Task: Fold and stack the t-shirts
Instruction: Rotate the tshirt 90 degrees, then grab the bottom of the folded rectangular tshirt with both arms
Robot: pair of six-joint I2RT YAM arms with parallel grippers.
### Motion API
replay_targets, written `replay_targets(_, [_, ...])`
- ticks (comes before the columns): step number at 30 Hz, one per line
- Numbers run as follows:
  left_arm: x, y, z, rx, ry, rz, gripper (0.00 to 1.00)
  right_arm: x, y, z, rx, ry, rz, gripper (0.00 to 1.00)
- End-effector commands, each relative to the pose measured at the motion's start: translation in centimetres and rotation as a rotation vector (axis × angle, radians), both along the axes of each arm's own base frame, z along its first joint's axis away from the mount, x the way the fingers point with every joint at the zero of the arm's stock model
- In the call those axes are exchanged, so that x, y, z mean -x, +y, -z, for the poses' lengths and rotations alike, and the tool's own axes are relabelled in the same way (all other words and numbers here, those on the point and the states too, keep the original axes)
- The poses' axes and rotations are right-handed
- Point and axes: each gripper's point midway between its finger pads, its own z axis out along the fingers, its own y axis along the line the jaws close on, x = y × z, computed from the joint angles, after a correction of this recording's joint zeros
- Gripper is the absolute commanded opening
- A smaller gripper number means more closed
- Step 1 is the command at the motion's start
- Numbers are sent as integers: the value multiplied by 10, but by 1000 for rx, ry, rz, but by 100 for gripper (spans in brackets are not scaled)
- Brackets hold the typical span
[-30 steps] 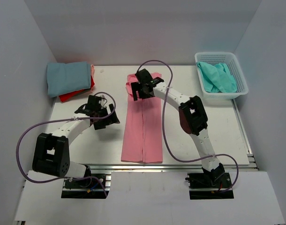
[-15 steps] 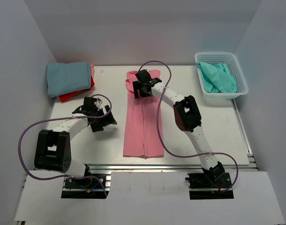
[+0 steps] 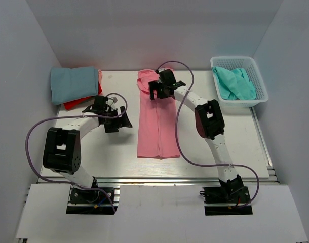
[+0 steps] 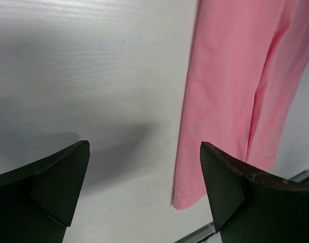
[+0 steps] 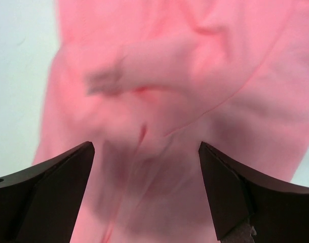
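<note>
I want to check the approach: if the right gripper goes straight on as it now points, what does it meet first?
Most likely the salmon pink t-shirt: its wrinkled cloth fills the view between the right gripper's open fingers. The depth is unclear.

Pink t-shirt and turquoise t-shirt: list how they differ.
The pink t-shirt lies on the bare table; the turquoise t-shirt sits inside the white basket at the far right. The pink t-shirt is folded flat into a long narrow strip; the turquoise t-shirt is bunched up, not folded. Both are plain, single-colour cloth.
</note>
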Motion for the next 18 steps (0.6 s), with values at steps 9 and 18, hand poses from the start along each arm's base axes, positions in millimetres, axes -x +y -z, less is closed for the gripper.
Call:
replay_targets(9, [66,-46,-17,-6,-57,199,100,113,-10,-158,-225,-119,-227,90])
replay_targets(18, [106,-65,9,-79,58,306,92,243,-96,-75,-129,164,-67,90])
